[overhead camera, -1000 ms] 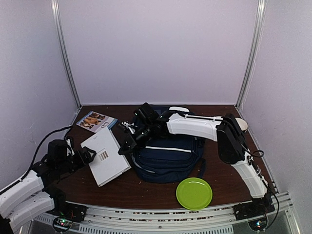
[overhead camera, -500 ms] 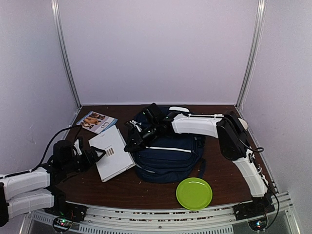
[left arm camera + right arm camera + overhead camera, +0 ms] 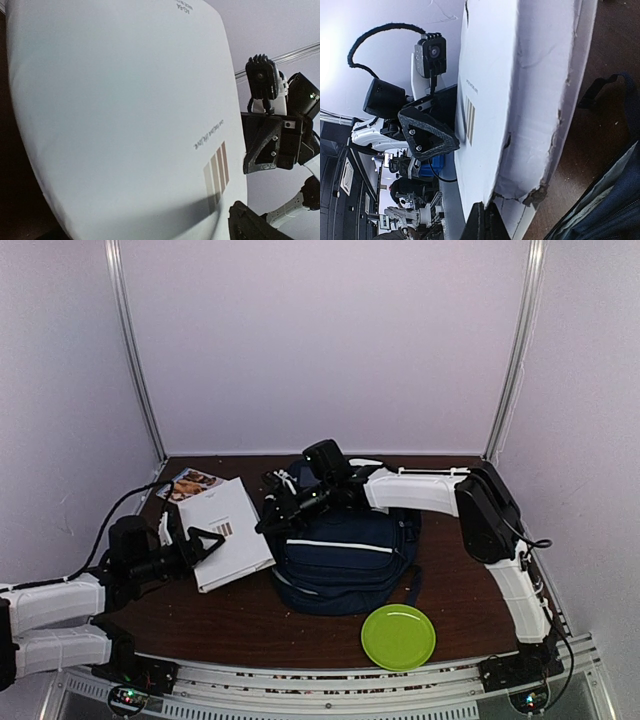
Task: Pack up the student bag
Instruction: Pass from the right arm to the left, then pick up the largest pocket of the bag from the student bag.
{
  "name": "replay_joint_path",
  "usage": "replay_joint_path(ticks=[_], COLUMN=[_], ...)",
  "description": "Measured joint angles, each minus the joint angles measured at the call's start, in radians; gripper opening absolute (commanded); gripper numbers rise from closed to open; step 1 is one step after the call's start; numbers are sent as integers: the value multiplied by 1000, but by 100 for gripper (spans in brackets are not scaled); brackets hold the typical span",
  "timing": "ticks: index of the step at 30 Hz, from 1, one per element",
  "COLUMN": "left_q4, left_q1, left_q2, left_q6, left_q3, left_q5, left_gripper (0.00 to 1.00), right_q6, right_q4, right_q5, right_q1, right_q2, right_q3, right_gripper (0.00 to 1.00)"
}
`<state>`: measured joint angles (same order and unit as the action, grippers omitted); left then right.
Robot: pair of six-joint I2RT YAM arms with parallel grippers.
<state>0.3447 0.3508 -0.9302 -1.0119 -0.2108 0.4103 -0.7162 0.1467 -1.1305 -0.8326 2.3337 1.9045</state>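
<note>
**Top view.** Navy backpack flat in the middle of the table, long axis running near to far, mouth at the far-left corner. Just left of it, a white book, long axis roughly parallel to the bag's left side. Left pincer at the book's near-left edge, jaws spread wide astride it; plainly the nearer arm. Right pincer reaching across the bag to the book's right edge, fingers pressed together. Leaflet far left. Green plate near the front edge, apart from the bag.

**Left wrist view.** Printed face of the book filling the frame, one finger hard against its edge, the other low in the corner. Jaws still wide and closing, not a hold yet.

**Right wrist view.** Shut fingers at the bottom, the book's cover edge running in between them. Worn edge of the book just beside. Pale lining lower right, nothing seen inside. Likely next: swinging the book rightward into the mouth.
</note>
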Motion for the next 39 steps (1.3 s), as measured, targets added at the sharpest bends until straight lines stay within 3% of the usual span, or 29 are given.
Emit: replay_joint_path(ticks=[3,6,11,17,21,34,39], left_q4=[3,2,7,51,41,-1,-24], left_q1=[0,0,5,9,11,11,11], left_q2=[13,48,80,51,37,27,29], left_q6=[-4,-5,-8,-8,6,115,129], left_q3=[-8,-9,-12,-24,-43,-172,-182], left_q5=[14,25,46,90,113,285,315], left_gripper=[78,62,55,48,46,36,35], right_q6=[27,107,204,283,389,765,964], right_q4=[28,115,203,270,360,560,641], right_q5=[6,45,97,127,152,276,370], right_q1=[9,12,11,8,13,142,154], right_q2=[0,0,0,-2,-33,-400,-507], right_q3=[6,29,49,49,47,-57,-169], right_gripper=[0,0,10,37,48,55,41])
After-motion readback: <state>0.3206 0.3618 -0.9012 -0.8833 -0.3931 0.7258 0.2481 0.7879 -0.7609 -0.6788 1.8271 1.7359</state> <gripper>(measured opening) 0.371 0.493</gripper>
